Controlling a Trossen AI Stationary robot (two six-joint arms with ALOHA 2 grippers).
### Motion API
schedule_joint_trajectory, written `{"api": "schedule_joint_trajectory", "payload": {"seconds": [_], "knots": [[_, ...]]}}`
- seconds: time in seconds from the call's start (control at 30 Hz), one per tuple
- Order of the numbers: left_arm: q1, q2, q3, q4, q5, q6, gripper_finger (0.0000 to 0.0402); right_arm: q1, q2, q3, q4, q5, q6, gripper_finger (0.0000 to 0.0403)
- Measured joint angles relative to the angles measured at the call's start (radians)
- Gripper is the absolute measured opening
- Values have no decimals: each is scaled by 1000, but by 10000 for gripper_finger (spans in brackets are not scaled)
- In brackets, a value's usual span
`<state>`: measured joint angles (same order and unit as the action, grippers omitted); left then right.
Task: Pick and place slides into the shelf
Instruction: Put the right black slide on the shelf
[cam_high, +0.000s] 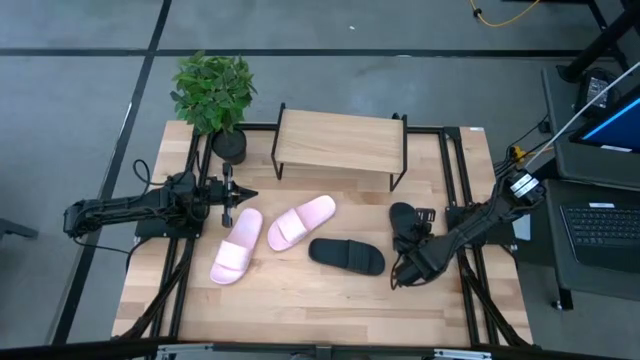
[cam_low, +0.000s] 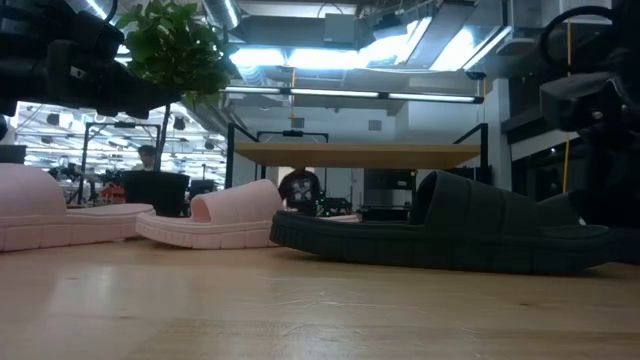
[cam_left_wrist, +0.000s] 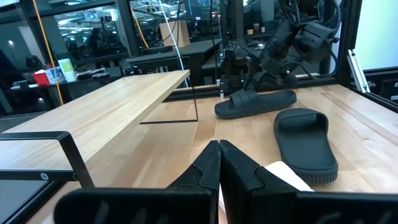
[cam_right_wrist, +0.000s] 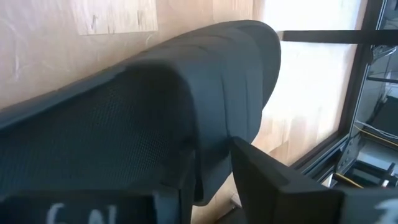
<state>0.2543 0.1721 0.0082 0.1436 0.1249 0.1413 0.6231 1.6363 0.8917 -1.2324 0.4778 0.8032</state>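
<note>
- On the large light wood tabletop (cam_high: 300, 300), at its far edge, you have the shelf (cam_high: 340, 142): a low rack with a light plank top and thin black legs. Nothing sits on it; all four slides lie on the table in front.
- Small green potted plant (cam_high: 213, 95) stands at the far left corner, clear of the work.
- Two light pink slides: one (cam_high: 237, 246) front-left, one (cam_high: 301, 222) just beside it toward the middle, angled.
- Black slide (cam_high: 346, 255) lies flat near the centre, just right of the pinks.
- Second black slide (cam_high: 405, 228) is further right, under the right arm.
- Right gripper (cam_high: 408, 262) is at that second black slide. Right wrist view shows its dark fingers (cam_right_wrist: 273, 180) straddling the slide's edge, one either side, only a small gap left between them. I read this as closing in, grip not yet firm.
- Left gripper (cam_high: 243, 193) waits at the left, above the pinks, jaws fully closed, empty.
- Step in hand: picking the first slide. Next you need to finish the squeeze, lift clear of the neighbouring black slide, then carry it back to the rack.
</note>
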Motion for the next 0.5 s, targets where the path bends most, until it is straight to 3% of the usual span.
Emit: {"api": "schedule_joint_trajectory", "payload": {"seconds": [0.5], "knots": [[0, 0, 0, 0, 0, 0, 0, -26, -1, 0, -1, 6, 2, 13]]}}
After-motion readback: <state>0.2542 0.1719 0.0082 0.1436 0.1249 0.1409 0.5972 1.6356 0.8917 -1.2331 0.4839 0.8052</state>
